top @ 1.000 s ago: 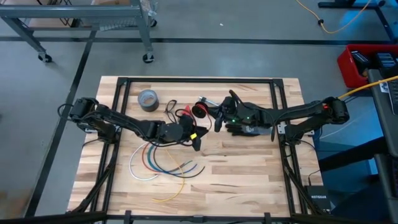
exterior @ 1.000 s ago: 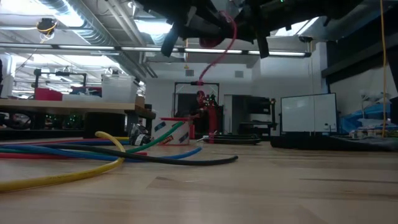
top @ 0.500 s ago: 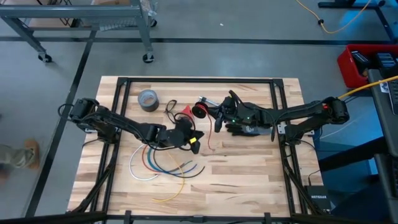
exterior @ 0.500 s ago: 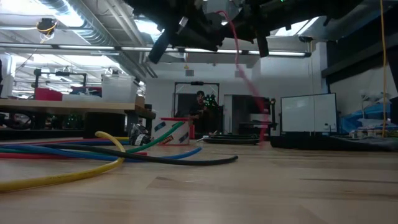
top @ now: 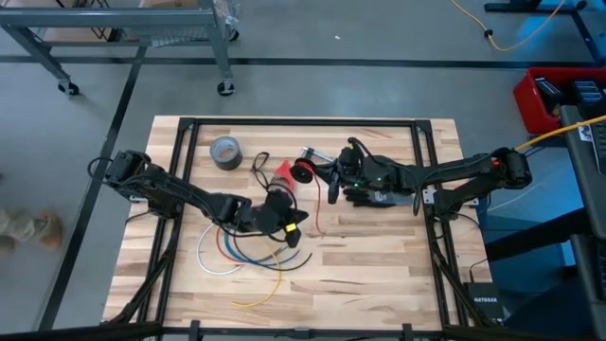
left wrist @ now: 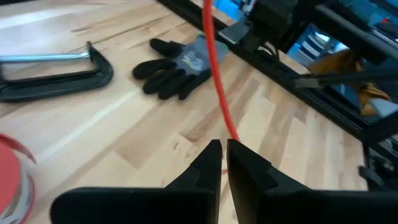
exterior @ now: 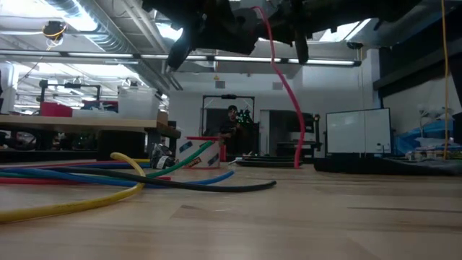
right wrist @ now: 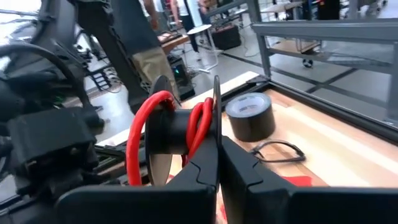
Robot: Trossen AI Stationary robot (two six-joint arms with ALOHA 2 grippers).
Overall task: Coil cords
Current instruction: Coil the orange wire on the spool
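Observation:
My right gripper [top: 322, 173] [right wrist: 217, 146] holds a small black spool [top: 303, 170] [right wrist: 180, 127] above the table's far middle; a few turns of the red wire are wound on it. The rest of the wire [exterior: 285, 94] [top: 332, 192] hangs slack from the spool, its lower end near the tabletop. My left gripper [top: 295, 235] [left wrist: 224, 144] hovers nearer the table's front, left of the hanging wire, shut to a thin slit with nothing in it. In the left wrist view the wire [left wrist: 214, 68] runs down behind one fingertip; I cannot tell whether it touches. My right gripper pinches the rim of one of the spool's flat end discs [right wrist: 216, 109] between its two fingers. The fingers lie nearly level and come from the table's right. The spool is lifted clear of the table, its axis about level, and the wire trails down from it.
A grey tape roll [top: 225, 152] lies at the far left and a black clamp [top: 258, 164] at the far middle. A red roll sits left of the spool. A black glove [top: 365, 197] lies under the right arm. Fanned coloured wires [top: 246, 251] cover the near left.
My left gripper has moved toward the table's near edge and slightly left, sinking a little. The red wire's loose length, which ended high up near the spool a second ago, has dropped and swung out, and now hangs almost to the table. The spool has stayed in place.

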